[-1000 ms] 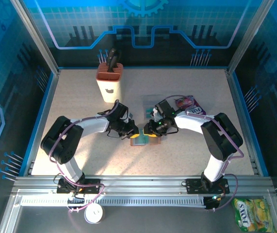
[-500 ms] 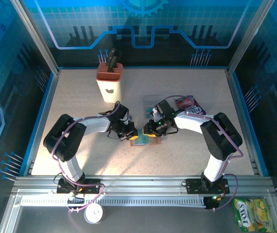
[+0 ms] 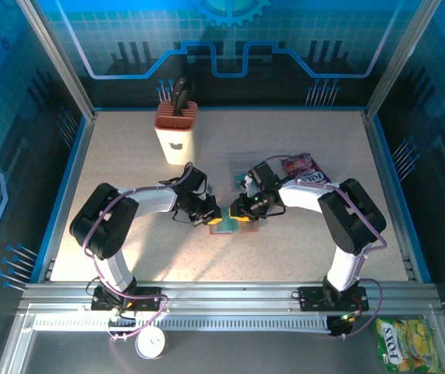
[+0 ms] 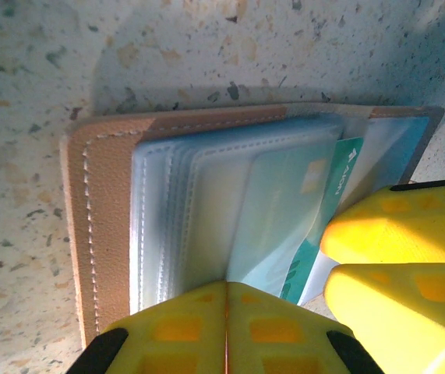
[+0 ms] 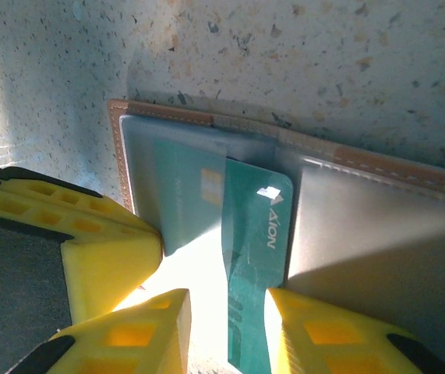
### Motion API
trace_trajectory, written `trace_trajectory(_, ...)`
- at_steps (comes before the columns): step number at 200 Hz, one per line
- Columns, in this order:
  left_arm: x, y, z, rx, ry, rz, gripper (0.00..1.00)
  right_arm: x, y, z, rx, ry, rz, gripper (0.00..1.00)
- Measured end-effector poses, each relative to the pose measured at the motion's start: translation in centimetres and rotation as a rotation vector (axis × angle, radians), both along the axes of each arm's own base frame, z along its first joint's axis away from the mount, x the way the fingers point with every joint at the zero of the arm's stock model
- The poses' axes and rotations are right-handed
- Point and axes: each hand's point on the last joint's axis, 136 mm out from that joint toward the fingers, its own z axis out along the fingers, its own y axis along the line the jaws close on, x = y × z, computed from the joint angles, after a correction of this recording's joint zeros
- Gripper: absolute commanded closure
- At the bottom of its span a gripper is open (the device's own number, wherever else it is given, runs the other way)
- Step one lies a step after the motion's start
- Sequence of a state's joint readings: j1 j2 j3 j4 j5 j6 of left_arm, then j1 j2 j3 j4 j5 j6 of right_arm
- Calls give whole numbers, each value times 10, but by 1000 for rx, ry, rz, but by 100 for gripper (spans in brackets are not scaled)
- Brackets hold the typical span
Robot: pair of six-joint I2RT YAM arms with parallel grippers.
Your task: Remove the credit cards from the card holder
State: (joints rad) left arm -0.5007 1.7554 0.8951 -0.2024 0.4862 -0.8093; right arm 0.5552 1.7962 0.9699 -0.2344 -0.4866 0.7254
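Open card holder [image 4: 101, 234], teal card [image 5: 255, 249] partly out

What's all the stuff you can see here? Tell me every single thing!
card holder: one, brown with clear sleeves, lying open mid-table
credit card: one seen, teal, sticking halfway out of a sleeve
block with black handles: one, beige with an orange top, back left of the table
purple snack packet: one, behind the right arm
yellow-green snack packet: one, off the table, near right corner
white round thing: one, on the front rail
table: one, speckled beige
arms: two, white and black
left pincer: yellow, shut on the card holder's edge
right pincer: yellow, open around the sticking-out card
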Motion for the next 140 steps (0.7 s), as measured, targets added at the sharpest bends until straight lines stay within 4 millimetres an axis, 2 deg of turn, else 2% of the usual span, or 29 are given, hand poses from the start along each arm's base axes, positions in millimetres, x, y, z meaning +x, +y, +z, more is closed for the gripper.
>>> trace_trajectory(140,0,0,0,1,2,-1,92,0,-9,-5,-12,2,-13,67)
